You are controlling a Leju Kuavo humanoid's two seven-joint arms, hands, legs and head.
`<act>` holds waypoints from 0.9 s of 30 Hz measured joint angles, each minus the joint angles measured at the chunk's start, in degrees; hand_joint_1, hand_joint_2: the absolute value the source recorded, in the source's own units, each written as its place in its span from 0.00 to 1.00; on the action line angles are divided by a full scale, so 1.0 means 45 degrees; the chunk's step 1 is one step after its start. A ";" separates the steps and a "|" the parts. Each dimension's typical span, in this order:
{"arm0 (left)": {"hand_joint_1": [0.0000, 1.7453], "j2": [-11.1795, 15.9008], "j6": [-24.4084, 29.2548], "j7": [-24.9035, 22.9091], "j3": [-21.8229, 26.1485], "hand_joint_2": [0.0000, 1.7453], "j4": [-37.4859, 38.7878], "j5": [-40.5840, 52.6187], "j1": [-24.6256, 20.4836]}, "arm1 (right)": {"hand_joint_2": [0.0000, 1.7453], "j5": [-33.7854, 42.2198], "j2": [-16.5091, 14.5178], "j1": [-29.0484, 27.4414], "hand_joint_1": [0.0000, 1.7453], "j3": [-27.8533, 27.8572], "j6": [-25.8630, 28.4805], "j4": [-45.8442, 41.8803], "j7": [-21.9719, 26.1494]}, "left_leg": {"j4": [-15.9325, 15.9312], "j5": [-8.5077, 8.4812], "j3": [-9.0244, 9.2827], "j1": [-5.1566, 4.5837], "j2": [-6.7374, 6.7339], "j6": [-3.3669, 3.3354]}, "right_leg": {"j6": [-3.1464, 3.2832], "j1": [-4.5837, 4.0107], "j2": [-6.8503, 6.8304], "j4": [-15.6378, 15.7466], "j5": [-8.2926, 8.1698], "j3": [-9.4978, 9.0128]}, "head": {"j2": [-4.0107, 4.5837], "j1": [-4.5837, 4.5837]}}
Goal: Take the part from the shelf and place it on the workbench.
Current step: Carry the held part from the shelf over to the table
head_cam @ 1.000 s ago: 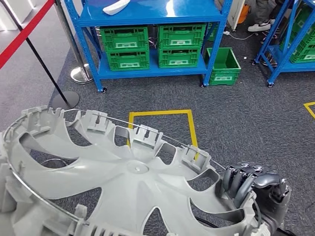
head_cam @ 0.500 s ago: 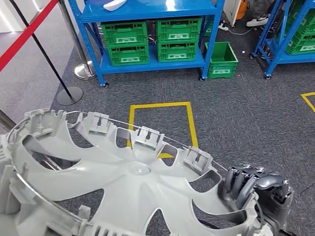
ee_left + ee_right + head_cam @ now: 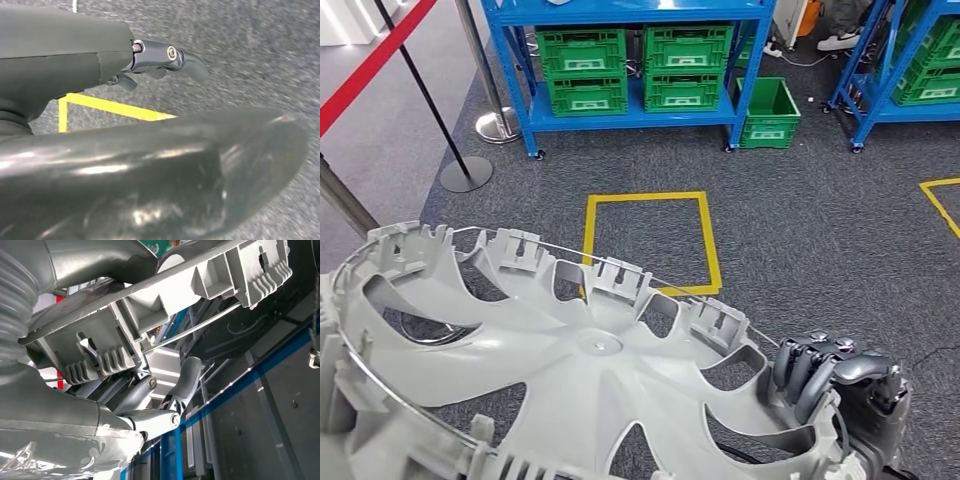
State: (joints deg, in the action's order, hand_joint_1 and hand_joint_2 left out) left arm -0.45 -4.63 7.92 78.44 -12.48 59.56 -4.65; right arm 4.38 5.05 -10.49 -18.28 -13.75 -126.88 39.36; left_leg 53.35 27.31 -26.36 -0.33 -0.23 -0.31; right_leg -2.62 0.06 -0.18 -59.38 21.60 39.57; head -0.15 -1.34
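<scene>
Now shelf point(image 3: 637, 60) farther; part point(image 3: 569, 370) unmoved

Grey carpet point(image 3: 803, 230), yellow floor square point(image 3: 650, 243), blue shelving point(image 3: 633, 60) holding green crates point(image 3: 586, 68)

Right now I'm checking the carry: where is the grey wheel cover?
In the head view the wheel cover lies low in front, its right rim gripped by the right hand, over the yellow floor square.

the grey part point(image 3: 569, 370) runs off the head view's left and bottom edges; it hides only a little of the right hand point(image 3: 841, 385).
</scene>
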 joint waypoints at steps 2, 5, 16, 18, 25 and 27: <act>0.00 -0.0001 0.0000 -0.0012 0.0001 0.00 0.0000 0.0000 0.0002 | 1.00 -0.0038 0.0000 -0.0006 1.00 0.0001 0.0063 0.0000 0.0000 | 0.0013 -0.0324 -0.0369 -0.0003 -0.0014 -0.0094 | -0.0083 0.0011 0.0006 -0.1647 0.1401 0.0381 | 0.0000 -0.0045; 0.00 -0.0002 0.0004 -0.0021 0.0001 0.00 0.0000 -0.0001 0.0006 | 1.00 -0.0101 0.0000 -0.0006 1.00 0.0001 0.0162 0.0000 0.0000 | 0.0070 -0.0836 -0.1039 -0.0020 -0.0015 -0.0080 | -0.0104 0.0008 0.0007 -0.3299 0.1715 0.0269 | 0.0000 -0.0051; 0.00 -0.0068 0.0011 -0.0027 0.0006 0.00 0.0000 -0.0029 0.0076 | 1.00 -0.0259 0.0013 0.0076 1.00 0.0005 0.0323 -0.0029 0.0016 | 0.1560 -0.0246 -0.2477 0.0036 0.0016 0.0613 | 0.0596 -0.0030 -0.0012 0.0702 0.1100 -0.2271 | 0.0000 0.0004; 0.00 -0.0084 0.0027 -0.0027 0.0006 0.00 0.0000 -0.0029 0.0063 | 1.00 -0.0144 0.0017 0.0063 1.00 0.0021 0.0220 -0.0029 0.0015 | 0.3238 0.0790 -0.2931 0.0066 0.0016 0.0714 | 0.0628 -0.0029 0.0045 0.0694 0.0792 -0.1873 | 0.0000 0.0031; 0.00 -0.0126 0.0076 -0.0027 0.0006 0.00 0.0000 -0.0015 0.0046 | 1.00 0.0377 0.0019 0.0137 1.00 0.0292 -0.0460 -0.0029 0.0013 | 0.0867 -0.0016 -0.0320 0.0099 0.0656 0.0465 | 0.0377 -0.0074 0.0531 0.0609 -0.0202 -0.0749 | 0.0000 0.0032; 0.00 -0.0142 0.0084 -0.0027 0.0004 0.00 0.0000 -0.0006 0.0021 | 1.00 0.0426 0.0019 0.0164 1.00 0.0380 -0.0540 -0.0029 0.0013 | 0.0200 0.0237 -0.0005 0.0093 0.0653 0.0317 | 0.0240 -0.0080 0.0706 0.0604 -0.0434 -0.0607 | 0.0000 0.0023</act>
State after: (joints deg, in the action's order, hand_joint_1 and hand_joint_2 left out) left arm -1.09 -4.26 7.80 78.46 -12.48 59.53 -4.55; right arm 6.30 5.14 -9.75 -16.57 -16.19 -127.01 39.42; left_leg 54.24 28.37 -26.38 0.09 2.71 1.12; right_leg -1.54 -0.30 3.00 -56.66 19.64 36.84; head -0.15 -1.24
